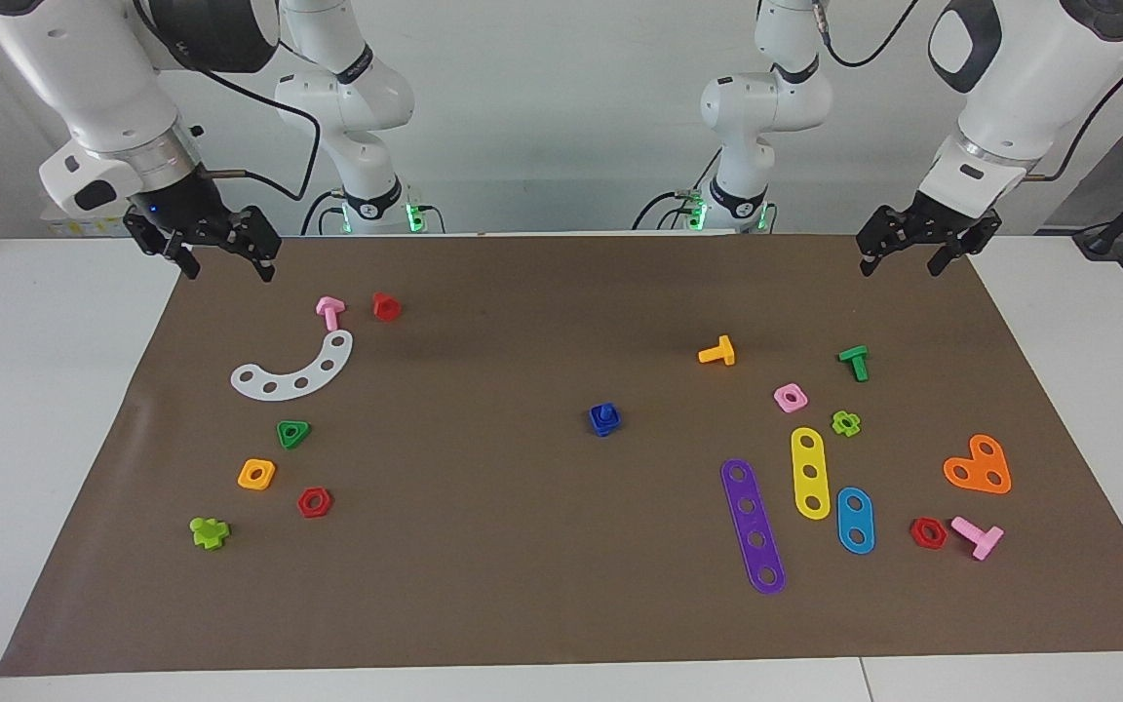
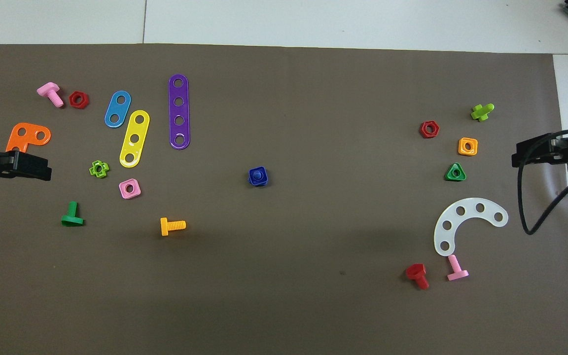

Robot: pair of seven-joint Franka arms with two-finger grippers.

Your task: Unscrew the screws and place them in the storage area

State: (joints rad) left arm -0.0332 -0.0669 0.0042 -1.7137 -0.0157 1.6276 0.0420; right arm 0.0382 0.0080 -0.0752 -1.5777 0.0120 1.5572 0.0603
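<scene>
One royal-blue screw (image 1: 604,419) stands in the middle of the brown mat (image 1: 542,565), its stem threaded through a matching blue square nut; from overhead the screw (image 2: 258,176) shows the same way. No bin or marking sets off a storage area; only mat patches strewn with coloured pieces show. My right gripper (image 1: 228,269) hangs open and empty over the mat's side edge, about midway along, at the right arm's end. Over the matching edge at the left arm's end, my left gripper (image 1: 901,265) is open and empty. Both are well away from the screw.
Toward the left arm's end lie a purple strip (image 1: 754,526), a yellow strip (image 1: 810,473), a light-blue plate (image 1: 855,520), an orange plate (image 1: 979,466) and several bolts and nuts. Toward the right arm's end lie a white curved strip (image 1: 294,370), a green triangular nut (image 1: 292,433) and other small pieces.
</scene>
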